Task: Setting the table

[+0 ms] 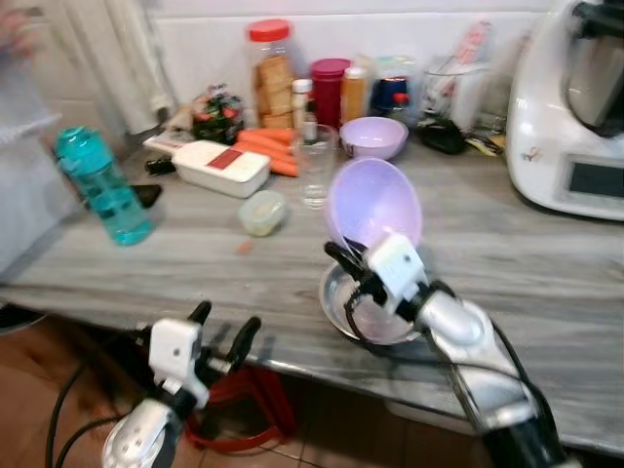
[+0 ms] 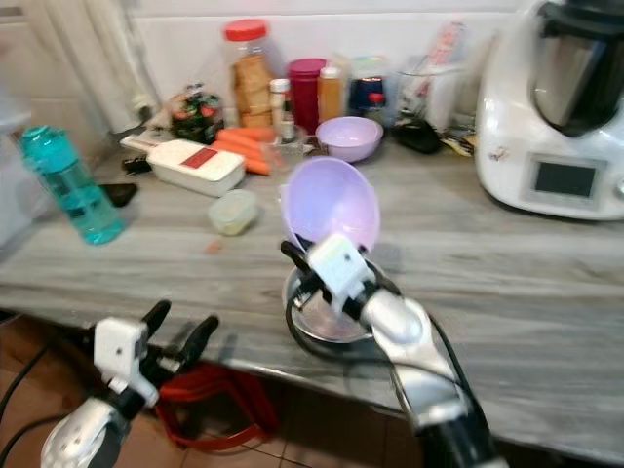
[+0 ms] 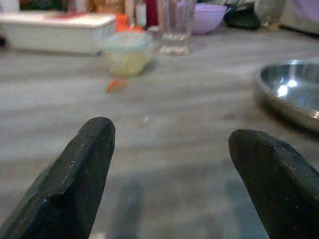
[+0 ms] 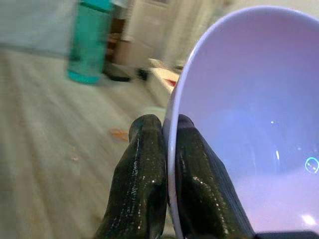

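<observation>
The right gripper point(image 1: 349, 261) pinches the lilac bowl point(image 1: 374, 203) by its rim, tilted above the steel plate point(image 1: 336, 310) at the near edge. Light, stiff, slippery plastic; the rim suits. The left gripper point(image 1: 222, 330) is wide open.

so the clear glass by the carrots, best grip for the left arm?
Grip the clear glass across its straight side wall, about mid-height, coming level from the counter's front edge. It stands upright and open-topped. Carrots and bottles crowd behind it; the front is open. The left gripper is already open.
</observation>
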Controlling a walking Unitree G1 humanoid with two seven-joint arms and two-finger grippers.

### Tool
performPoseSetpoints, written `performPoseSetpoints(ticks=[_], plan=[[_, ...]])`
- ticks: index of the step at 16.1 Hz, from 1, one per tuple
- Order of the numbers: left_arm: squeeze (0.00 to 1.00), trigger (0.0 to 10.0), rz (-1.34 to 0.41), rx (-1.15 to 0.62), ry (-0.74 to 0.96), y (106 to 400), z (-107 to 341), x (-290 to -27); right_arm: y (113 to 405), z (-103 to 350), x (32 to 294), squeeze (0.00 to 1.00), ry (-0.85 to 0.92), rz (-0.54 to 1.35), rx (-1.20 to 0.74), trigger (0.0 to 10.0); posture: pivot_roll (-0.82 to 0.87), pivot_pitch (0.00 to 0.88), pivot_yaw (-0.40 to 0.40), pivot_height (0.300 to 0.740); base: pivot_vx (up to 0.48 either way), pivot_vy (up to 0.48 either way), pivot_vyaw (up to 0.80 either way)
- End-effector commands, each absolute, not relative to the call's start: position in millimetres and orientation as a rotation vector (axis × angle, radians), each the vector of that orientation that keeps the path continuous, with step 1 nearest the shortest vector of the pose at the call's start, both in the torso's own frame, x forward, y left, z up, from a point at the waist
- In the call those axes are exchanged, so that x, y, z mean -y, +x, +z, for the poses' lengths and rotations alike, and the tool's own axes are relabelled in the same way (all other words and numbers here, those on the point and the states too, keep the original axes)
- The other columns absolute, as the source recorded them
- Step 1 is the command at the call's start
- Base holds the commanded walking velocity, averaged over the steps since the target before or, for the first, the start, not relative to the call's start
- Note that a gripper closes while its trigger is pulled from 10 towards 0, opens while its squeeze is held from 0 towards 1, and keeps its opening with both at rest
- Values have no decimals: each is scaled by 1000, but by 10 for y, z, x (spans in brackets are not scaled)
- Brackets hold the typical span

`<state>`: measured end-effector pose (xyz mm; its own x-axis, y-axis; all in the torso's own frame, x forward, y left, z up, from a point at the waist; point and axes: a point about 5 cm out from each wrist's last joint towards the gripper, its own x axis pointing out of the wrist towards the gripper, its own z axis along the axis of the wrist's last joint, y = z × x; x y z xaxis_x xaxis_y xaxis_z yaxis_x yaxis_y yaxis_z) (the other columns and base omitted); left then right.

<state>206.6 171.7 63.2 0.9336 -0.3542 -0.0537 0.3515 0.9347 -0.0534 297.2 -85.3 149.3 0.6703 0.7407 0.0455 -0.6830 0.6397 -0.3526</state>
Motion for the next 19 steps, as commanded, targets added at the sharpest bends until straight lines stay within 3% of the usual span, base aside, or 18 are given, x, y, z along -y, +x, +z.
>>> performPoseSetpoints(ticks=[1, 10, 11, 12, 19], plan=[[0, 10000, -365, -41, -23, 2041, 673, -1770, 2987, 1459, 757, 0, -319, 884, 182, 10000, 7, 29, 65, 740, 0, 0, 0], [0, 10000, -331, -30, -21, 1962, 641, -1770, 3154, 1317, 520, 0, -345, 1049, 126, 10000, 41, 23, 59, 740, 0, 0, 0], [0, 10000, -346, -19, -28, 1992, 668, -1748, 3146, 1271, 480, 267, -338, 1066, 113, 10000, 43, 21, 59, 740, 0, 0, 0], [0, 10000, -351, -15, -30, 2023, 679, -1752, 3125, 1218, 453, 863, -336, 1079, 102, 10000, 43, 19, 59, 740, 0, 0, 0], [0, 10000, -358, -23, -36, 2118, 639, -1746, 3093, 1043, 440, 859, -348, 1097, 85, 10000, 41, 14, 65, 740, 0, 0, 0]])
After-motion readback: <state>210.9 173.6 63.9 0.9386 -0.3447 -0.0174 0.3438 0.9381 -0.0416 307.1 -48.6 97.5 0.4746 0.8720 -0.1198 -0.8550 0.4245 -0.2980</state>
